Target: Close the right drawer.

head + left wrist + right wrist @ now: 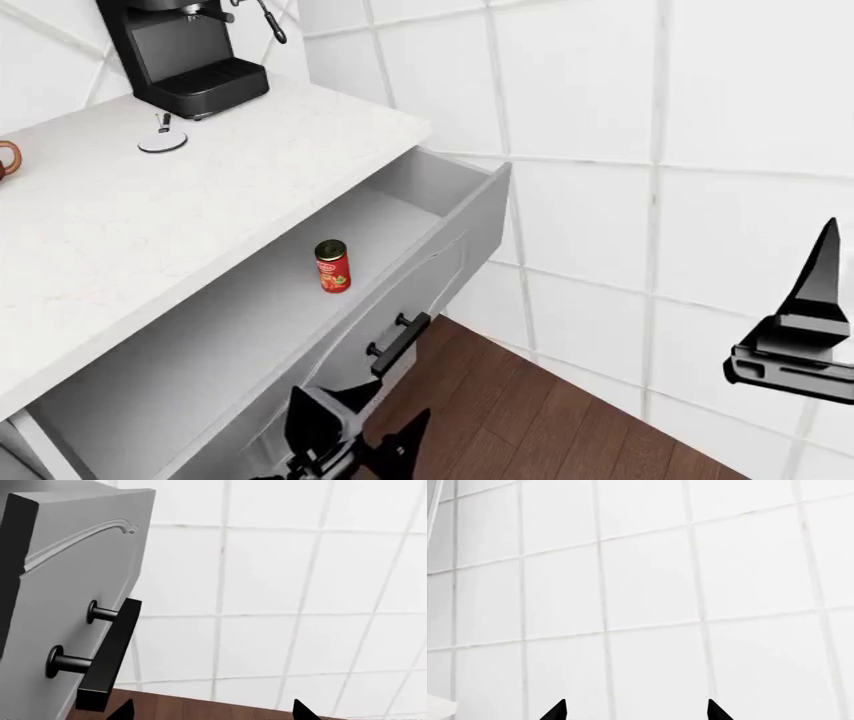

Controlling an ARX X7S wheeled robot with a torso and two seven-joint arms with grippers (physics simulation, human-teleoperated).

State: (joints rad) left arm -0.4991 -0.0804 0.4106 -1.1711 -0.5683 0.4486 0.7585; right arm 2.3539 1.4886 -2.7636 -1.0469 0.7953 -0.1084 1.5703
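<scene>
The right drawer (200,340) stands pulled far out from under the counter, its pale-grey inside showing. Its grey front (67,580) carries curvy moulding and a black bar handle (110,655), which also shows in the head view as the handle (398,342). My left gripper (360,405) hangs open just short of that handle, on the floor side of the front, touching nothing. In its wrist view the left gripper (213,712) has only floor and wall between its tips. My right gripper (827,250) is off to the right near the tiled wall; the right gripper (635,711) is open and empty.
A red can (331,265) stands inside the drawer. On the white counter (160,210) are a black coffee machine (187,50) and a small white disc (163,140). A white tiled wall (641,200) is beyond the drawer's end, with brown wood floor (534,410) below.
</scene>
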